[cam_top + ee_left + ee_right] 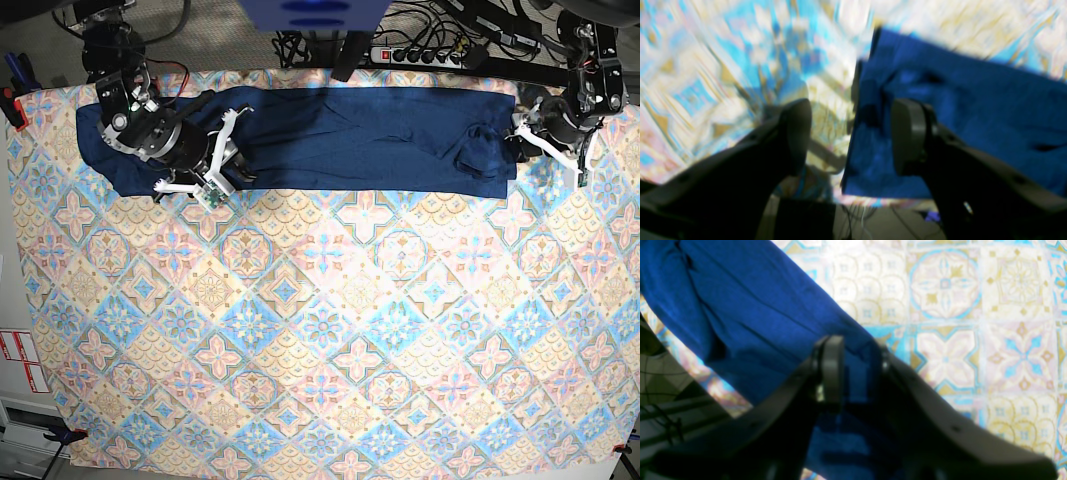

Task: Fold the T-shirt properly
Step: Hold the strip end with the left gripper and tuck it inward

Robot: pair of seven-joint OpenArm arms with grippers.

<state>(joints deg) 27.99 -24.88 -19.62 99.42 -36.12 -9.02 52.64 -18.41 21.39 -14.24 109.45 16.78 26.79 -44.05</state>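
Observation:
The T-shirt (340, 135) lies as a long dark navy strip along the far edge of the table. My right gripper (213, 172) is over the shirt's near edge toward its left end. In the right wrist view this gripper (858, 368) has its jaws partly apart, with the blue cloth (750, 316) showing between and under them. I cannot tell if it touches the cloth. My left gripper (527, 137) is at the shirt's right end. In the blurred left wrist view it (850, 133) is partly open and empty, one finger over the shirt (973, 113), the other over the tablecloth.
A patterned blue, pink and cream tablecloth (330, 330) covers the table. A power strip (430, 50) and cables lie behind the far edge. A red clamp (10, 102) sits at the far left. Floor and cables (873, 223) show past the table's edge.

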